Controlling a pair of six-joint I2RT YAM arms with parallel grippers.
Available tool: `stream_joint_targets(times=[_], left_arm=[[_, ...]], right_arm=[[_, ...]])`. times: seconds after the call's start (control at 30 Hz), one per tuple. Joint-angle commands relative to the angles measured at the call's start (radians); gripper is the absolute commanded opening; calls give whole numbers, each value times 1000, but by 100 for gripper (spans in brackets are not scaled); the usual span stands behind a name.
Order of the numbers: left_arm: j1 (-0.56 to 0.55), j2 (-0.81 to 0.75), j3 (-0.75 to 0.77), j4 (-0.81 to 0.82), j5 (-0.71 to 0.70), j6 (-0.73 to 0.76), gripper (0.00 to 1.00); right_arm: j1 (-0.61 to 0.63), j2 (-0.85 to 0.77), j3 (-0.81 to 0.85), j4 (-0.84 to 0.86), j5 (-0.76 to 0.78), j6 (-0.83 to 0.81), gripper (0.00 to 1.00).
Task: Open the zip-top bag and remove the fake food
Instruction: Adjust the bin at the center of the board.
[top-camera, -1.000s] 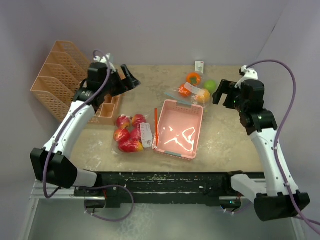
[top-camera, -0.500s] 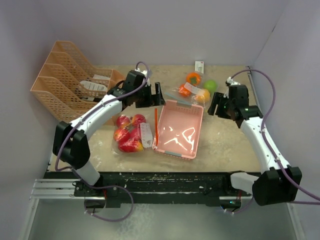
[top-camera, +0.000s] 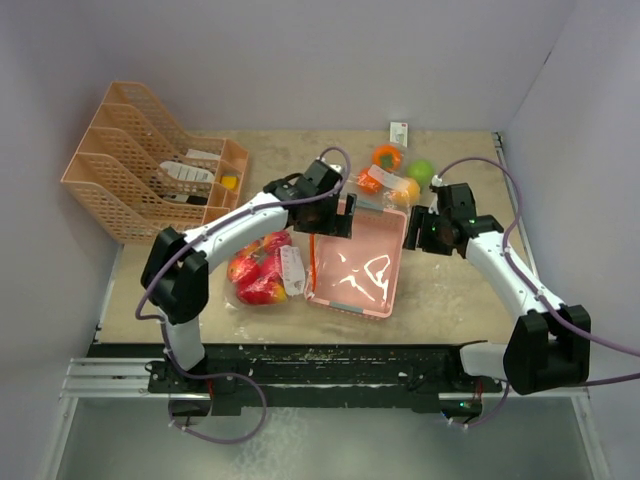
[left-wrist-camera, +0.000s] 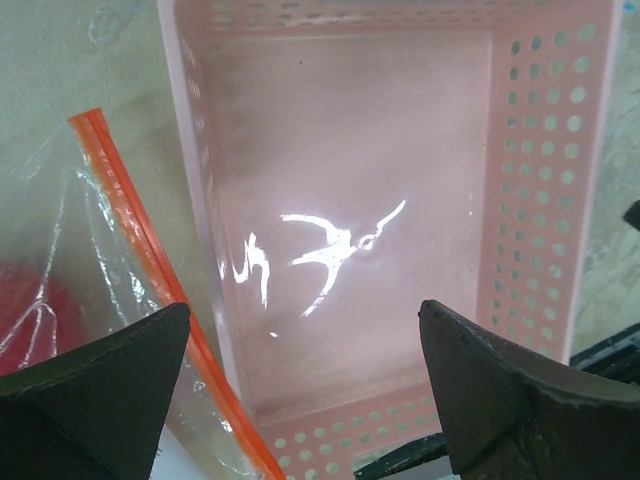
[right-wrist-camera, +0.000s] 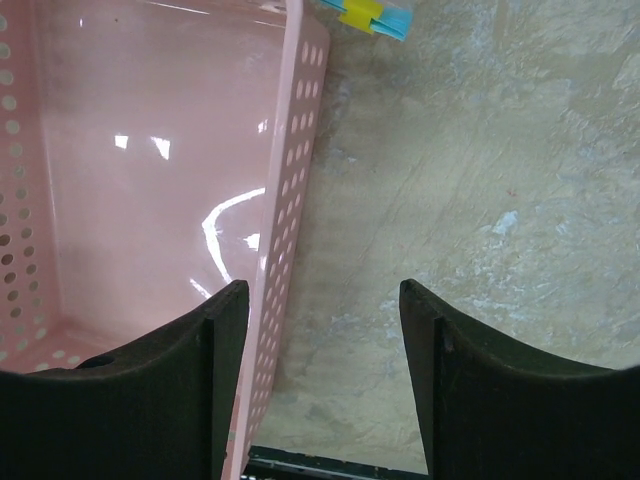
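Observation:
A clear zip-top bag (top-camera: 270, 265) with an orange zip strip (left-wrist-camera: 130, 215) lies left of the pink basket (top-camera: 345, 305). Inside it are red apples (top-camera: 250, 270), part of the fake food. A second clear bag (top-camera: 375, 185) behind the basket holds oranges (top-camera: 405, 190), and a green apple (top-camera: 421, 171) sits beside it. My left gripper (top-camera: 335, 215) hangs open over the basket's far left corner, holding nothing; in its wrist view the gripper (left-wrist-camera: 305, 390) spans the basket floor. My right gripper (right-wrist-camera: 320, 370) is open, and its jaws straddle the basket's right wall (right-wrist-camera: 290, 200).
An orange file rack (top-camera: 130, 150) stands at the back left, with small things in its tray. A small white tag (top-camera: 399, 131) lies at the back edge. An orange piece with a green top sits in the back of the second bag. Bare table (right-wrist-camera: 480, 200) lies right of the basket.
My left arm has swung right from the file rack to the basket's far left corner. My right arm has moved in to the basket's right wall, and its jaws have narrowed.

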Motion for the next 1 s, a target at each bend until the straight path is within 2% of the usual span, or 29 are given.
stream_joint_targets(times=[0.0, 0.1, 0.4, 0.5, 0.77, 0.9, 0.93, 0.97], left_arm=[[-53, 63, 84, -112, -155, 18, 98], [-72, 103, 125, -139, -190, 13, 82], [-77, 192, 206, -171, -145, 17, 13], [-78, 211, 239, -190, -126, -2, 0], [-82, 229, 283, -165, -91, -135, 0], [-88, 229, 328, -199, -140, -142, 0], [-88, 220, 330, -209, -165, -141, 2], [-85, 209, 330, -216, -189, -140, 12]], right_arm=[[1, -16, 14, 17, 19, 4, 64], [1, -23, 6, 16, 14, 4, 63], [1, -45, 9, -12, 24, 3, 59], [1, -58, 12, -24, 8, 9, 58], [1, -92, 57, -64, 54, 7, 56], [1, -87, 100, -56, 57, -6, 56], [1, -81, 92, -53, 49, -1, 55], [1, -74, 82, -47, 39, 3, 54]])
